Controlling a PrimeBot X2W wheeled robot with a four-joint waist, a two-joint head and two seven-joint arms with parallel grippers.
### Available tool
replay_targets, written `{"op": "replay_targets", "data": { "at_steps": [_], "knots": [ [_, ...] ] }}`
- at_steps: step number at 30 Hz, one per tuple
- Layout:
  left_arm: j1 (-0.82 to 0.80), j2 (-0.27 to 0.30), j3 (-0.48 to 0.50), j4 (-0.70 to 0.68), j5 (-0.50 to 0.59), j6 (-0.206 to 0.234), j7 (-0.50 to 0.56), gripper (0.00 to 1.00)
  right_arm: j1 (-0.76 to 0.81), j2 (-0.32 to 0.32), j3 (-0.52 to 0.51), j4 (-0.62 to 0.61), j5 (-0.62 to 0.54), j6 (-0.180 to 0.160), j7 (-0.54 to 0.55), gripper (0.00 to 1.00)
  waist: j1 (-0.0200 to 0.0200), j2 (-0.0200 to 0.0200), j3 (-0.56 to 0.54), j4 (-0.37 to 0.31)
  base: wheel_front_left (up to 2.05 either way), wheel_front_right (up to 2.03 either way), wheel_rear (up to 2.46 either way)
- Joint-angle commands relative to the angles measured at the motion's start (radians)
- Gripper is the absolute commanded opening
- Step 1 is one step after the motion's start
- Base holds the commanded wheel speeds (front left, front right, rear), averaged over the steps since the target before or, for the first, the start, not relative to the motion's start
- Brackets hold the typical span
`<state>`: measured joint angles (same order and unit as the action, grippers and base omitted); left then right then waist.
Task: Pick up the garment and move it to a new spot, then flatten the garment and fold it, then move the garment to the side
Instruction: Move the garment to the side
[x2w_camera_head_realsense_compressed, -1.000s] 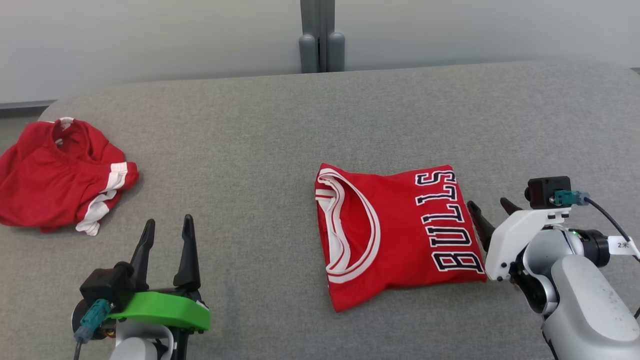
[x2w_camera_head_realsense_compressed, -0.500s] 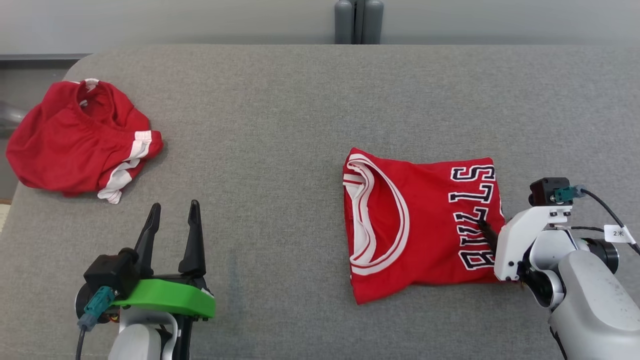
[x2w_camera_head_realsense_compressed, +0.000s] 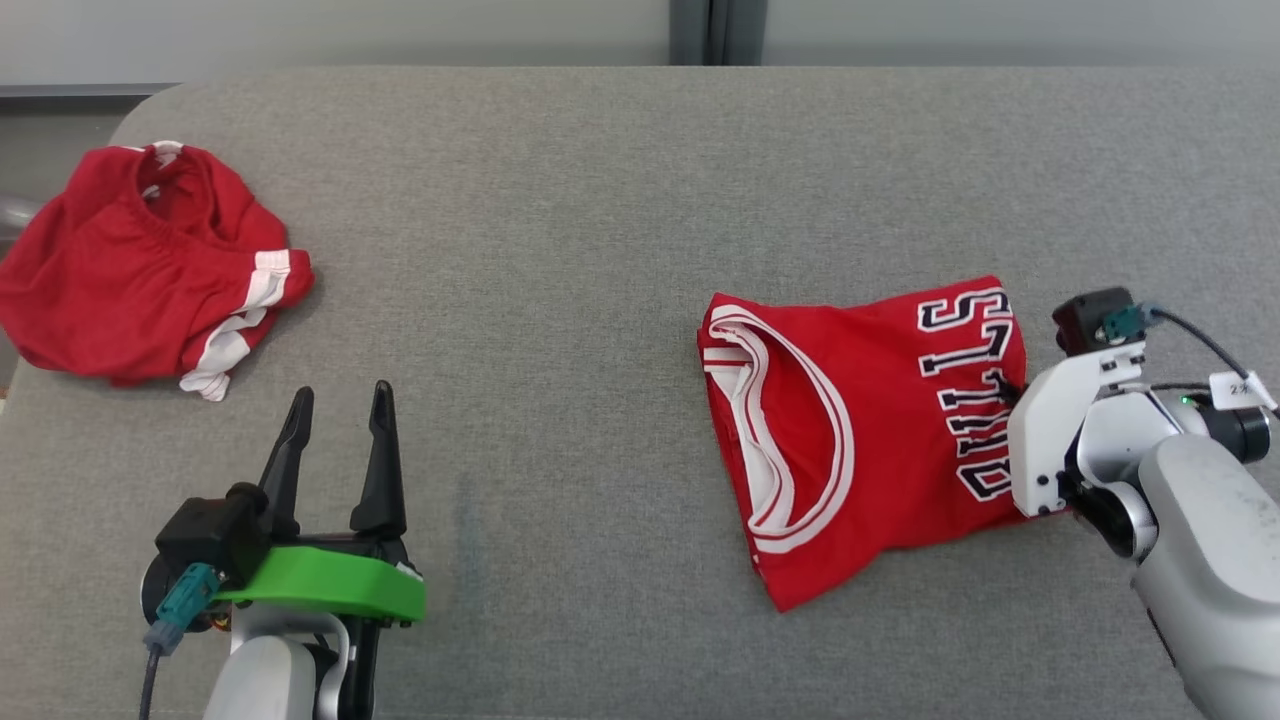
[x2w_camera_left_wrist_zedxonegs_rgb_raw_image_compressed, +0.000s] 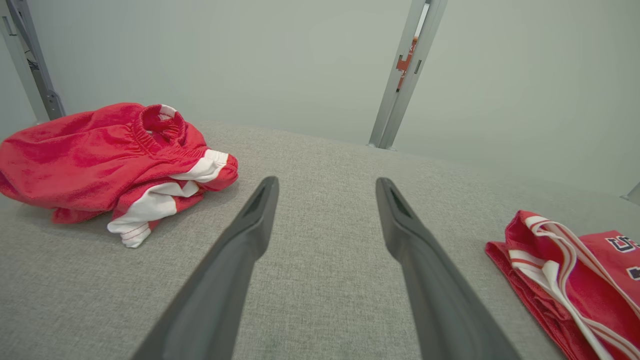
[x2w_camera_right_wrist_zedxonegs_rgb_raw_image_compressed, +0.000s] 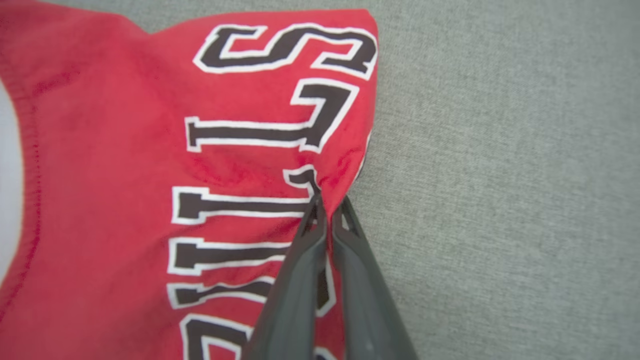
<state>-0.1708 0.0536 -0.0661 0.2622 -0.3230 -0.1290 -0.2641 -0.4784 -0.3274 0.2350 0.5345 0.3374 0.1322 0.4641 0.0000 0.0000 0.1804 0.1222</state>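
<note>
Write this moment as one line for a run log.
right tool: shut on folded jersey, right edge | left tool: open, holding nothing | shorts: crumpled, left end of table

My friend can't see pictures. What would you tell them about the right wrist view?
The right gripper is shut on the edge of a red jersey, pinching the cloth beside its black-and-white letters. The jersey lies on a grey surface, which shows bare on the right.
</note>
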Motion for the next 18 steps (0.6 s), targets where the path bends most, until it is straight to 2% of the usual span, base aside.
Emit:
{"op": "replay_targets", "data": {
  "at_steps": [1, 9, 14, 18],
  "knots": [
    [-0.010, 0.005, 0.010, -0.015, 0.003, -0.003, 0.000, 1.00, -0.034, -0.013, 0.010, -0.017, -0.010, -0.002, 0.005, 0.00, 0.0000, 0.0000, 0.027, -0.038, 0.00, 0.00, 0.00],
    [-0.045, 0.014, 0.023, -0.082, 0.013, -0.003, 0.000, 1.00, -0.192, -0.088, 0.022, -0.052, -0.019, -0.002, -0.002, 0.00, 0.0000, 0.0000, 0.132, -0.183, 0.00, 0.00, 0.00],
    [-0.085, 0.026, 0.004, -0.125, 0.029, -0.003, 0.000, 1.00, -0.268, -0.145, -0.024, -0.010, -0.041, -0.002, -0.049, 0.00, 0.0000, 0.0000, 0.206, -0.263, 0.00, 0.00, 0.00],
    [-0.120, 0.044, -0.022, -0.164, 0.042, -0.003, 0.000, 1.00, -0.310, -0.187, -0.072, 0.030, -0.071, -0.002, -0.107, 0.00, 0.0000, 0.0000, 0.261, -0.295, 0.00, 0.00, 0.00]
  ]
}}
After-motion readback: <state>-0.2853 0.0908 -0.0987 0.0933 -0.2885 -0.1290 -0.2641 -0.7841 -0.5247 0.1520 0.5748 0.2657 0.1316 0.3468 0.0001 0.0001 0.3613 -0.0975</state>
